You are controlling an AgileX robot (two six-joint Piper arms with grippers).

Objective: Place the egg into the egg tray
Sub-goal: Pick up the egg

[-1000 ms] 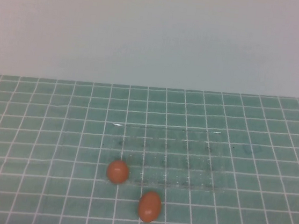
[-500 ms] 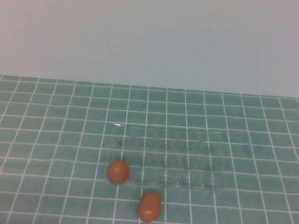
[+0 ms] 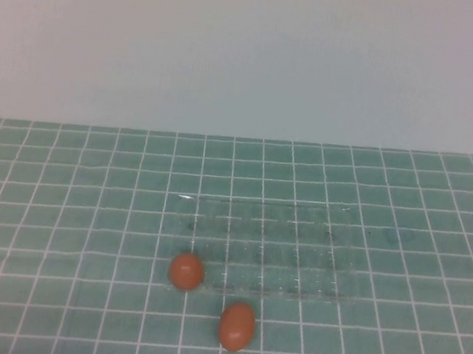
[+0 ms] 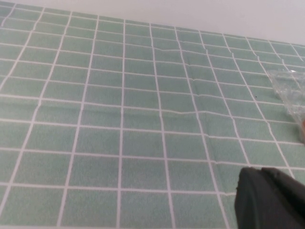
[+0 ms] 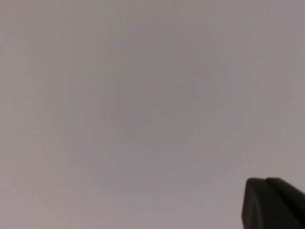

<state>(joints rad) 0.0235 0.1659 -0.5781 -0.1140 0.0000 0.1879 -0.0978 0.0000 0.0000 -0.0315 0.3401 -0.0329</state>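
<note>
Two orange-brown eggs lie on the green tiled table in the high view. The more oval egg (image 3: 236,326) is nearest the front. The rounder egg (image 3: 185,271) sits in the front left cup of the clear egg tray (image 3: 279,250), whose other cups are empty. Neither gripper shows in the high view. My left gripper (image 4: 259,172) is shut and empty, low over bare tiles, with a corner of the tray (image 4: 290,88) off to one side. My right gripper (image 5: 264,181) is shut and empty, seen only against a plain grey wall.
The green tiled table (image 3: 59,234) runs back to a plain pale wall (image 3: 251,50). Nothing else stands on it.
</note>
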